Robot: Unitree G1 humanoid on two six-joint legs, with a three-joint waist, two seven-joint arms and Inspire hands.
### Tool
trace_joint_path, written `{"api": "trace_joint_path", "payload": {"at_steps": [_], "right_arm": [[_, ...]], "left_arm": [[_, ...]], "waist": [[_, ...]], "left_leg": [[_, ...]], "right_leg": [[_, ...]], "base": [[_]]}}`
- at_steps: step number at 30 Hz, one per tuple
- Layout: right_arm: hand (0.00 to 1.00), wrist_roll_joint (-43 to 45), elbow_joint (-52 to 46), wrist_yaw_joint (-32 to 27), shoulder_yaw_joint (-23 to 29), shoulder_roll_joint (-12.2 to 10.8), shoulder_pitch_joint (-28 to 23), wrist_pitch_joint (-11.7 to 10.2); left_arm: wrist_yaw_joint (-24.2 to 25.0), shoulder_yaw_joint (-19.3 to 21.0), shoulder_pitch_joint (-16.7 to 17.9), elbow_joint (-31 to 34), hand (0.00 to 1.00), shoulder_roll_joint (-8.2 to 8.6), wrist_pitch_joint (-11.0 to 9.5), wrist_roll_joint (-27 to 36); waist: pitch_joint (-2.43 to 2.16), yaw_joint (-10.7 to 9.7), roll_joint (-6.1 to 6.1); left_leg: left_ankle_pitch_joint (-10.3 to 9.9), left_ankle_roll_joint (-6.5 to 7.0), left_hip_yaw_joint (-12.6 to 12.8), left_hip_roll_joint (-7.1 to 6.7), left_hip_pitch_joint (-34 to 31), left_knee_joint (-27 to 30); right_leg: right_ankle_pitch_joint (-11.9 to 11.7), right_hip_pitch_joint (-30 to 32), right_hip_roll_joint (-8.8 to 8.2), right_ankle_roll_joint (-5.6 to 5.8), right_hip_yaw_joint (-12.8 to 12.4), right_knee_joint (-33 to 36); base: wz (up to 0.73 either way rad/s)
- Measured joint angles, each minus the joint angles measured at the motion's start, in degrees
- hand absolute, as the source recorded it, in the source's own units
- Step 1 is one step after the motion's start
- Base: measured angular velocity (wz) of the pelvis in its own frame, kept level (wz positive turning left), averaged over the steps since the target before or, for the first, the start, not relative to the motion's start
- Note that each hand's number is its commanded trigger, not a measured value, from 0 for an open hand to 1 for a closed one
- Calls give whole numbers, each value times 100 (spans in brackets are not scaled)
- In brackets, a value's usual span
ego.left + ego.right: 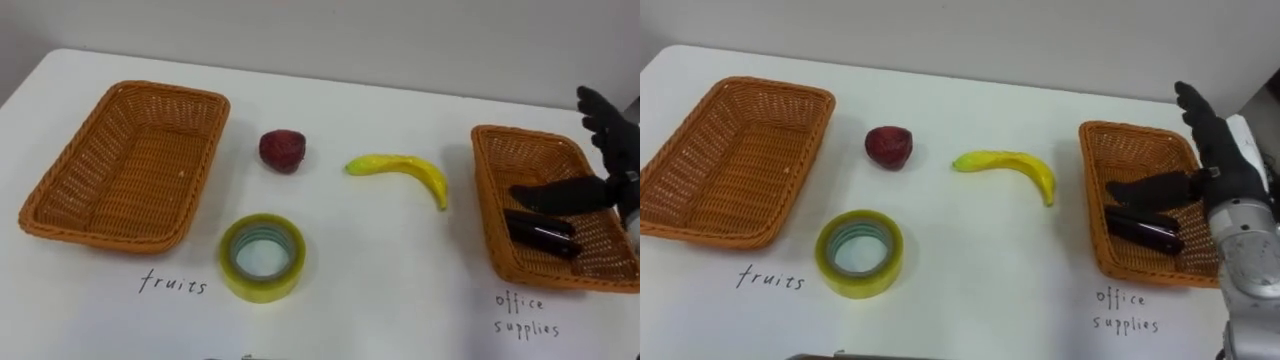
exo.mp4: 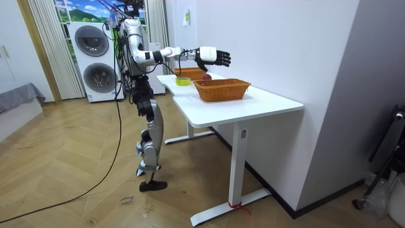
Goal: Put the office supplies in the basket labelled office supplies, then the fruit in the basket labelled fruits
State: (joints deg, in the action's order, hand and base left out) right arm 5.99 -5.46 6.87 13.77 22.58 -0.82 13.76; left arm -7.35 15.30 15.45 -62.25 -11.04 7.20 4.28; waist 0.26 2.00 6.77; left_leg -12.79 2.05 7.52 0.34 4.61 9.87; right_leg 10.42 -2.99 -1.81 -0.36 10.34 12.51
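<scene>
An empty wicker basket (image 1: pixel 70 232) marked "fruits" sits at the table's left. A second wicker basket (image 1: pixel 481 180) marked "office supplies" sits at the right and holds a dark, elongated object (image 1: pixel 541 235). Between them lie a dark red fruit (image 1: pixel 283 151), a yellow banana (image 1: pixel 400 169) and a roll of yellow tape (image 1: pixel 262 257). My right hand (image 1: pixel 1224 160) hovers over the right basket, open, with straight fingers and the thumb stretched out above the dark object. It holds nothing.
The white table (image 1: pixel 380 290) runs to a wall at the back. In the room view I stand at the table's long side with the right hand (image 2: pixel 212 57) raised over the nearer basket (image 2: pixel 222 89). Washing machines (image 2: pixel 95 60) stand behind me.
</scene>
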Motion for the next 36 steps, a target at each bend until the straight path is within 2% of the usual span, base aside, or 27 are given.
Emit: {"api": "trace_joint_path", "payload": {"at_steps": [3, 7, 9, 12, 16, 17, 18, 22, 27, 28, 30, 32, 36], "right_arm": [[0, -171, 0, 50, -111, -1, 174, 4], [0, -271, -4, 226, -158, 0, 598, 10], [0, -421, -5, 345, -298, 6, 870, 10], [0, -470, -2, 448, -525, 76, 1048, 10], [0, -364, 43, 623, -780, 133, 1268, 12], [0, -270, 59, 676, -816, 133, 1302, 16], [0, -113, 59, 720, -816, 135, 1306, 20], [0, 255, 59, 829, -877, 140, 1313, 132], [0, 480, 59, 1013, -1382, 155, 1313, 200], [0, 558, 61, 1072, -1524, 154, 1312, 257], [0, 593, 68, 1156, -1691, 154, 1310, 308], [0, 605, 68, 1237, -1759, 152, 1303, 400], [0, 605, 68, 1266, -1759, 152, 1304, 420]], "left_arm": [[-1, 2, 0, 79, 0, 0, 8, -2], [30, -2, -17, 280, 0, 1, 32, -2], [43, -10, -17, 318, 0, 9, 39, 1], [46, -51, -28, 394, 0, 6, 67, -2], [68, -107, -64, 510, 0, 7, 106, -19], [96, -100, -61, 528, 0, 7, 118, -23], [154, -88, -57, 531, 0, 4, 122, -23], [182, -93, 9, 535, 0, 1, 186, -34], [173, -105, 51, 526, 0, -11, 289, -24], [160, -113, 44, 512, 0, -26, 288, 15], [133, -153, 38, 473, 0, -57, 291, 37], [127, -202, 35, 425, 0, -82, 334, 51], [124, -204, 57, 406, 0, -105, 411, 49]], "waist": [[3, -6, -23], [-22, 6, -65], [-37, 14, -88], [-34, 23, -103], [-27, 164, -110], [-41, 219, -86], [-34, 307, -82], [-43, 417, -18], [-30, 575, 81], [-15, 611, 116], [-2, 625, 168], [-36, 643, 231], [-22, 701, 273]], "left_leg": [[1, 1, 3, -2, -5, 1], [3, 5, -66, -11, -47, 33], [4, 4, -80, -7, -34, 47], [5, 3, -137, -8, -32, 97], [5, 2, -185, -7, -21, 97], [5, 2, -196, -9, -27, 91], [5, 2, -205, -11, -31, 93], [10, 8, -306, -25, -97, 132], [13, 2, -338, -21, -119, 143], [14, 2, -349, -25, -120, 144], [15, -1, -408, -34, -156, 157], [16, 1, -487, -48, -212, 176], [15, 3, -533, -56, -216, 175]], "right_leg": [[0, 0, 7, 0, 0, -4], [0, -2, 12, 0, 78, -3], [0, -24, 16, 0, 85, -3], [0, -60, 11, 0, 141, -11], [0, -107, -12, 0, 225, -21], [0, -112, -17, 0, 239, -18], [0, -115, -14, 0, 247, -16], [0, -109, -20, 0, 382, -16], [0, -121, -13, 0, 424, -48], [0, -140, -12, 0, 439, -73], [0, -140, -19, 0, 509, -84], [0, -123, -29, 0, 563, -87], [0, -135, -30, 0, 568, -88]], "base": [[1], [8], [2], [11], [6], [7], [7], [13], [4], [8], [16], [16], [7]]}}
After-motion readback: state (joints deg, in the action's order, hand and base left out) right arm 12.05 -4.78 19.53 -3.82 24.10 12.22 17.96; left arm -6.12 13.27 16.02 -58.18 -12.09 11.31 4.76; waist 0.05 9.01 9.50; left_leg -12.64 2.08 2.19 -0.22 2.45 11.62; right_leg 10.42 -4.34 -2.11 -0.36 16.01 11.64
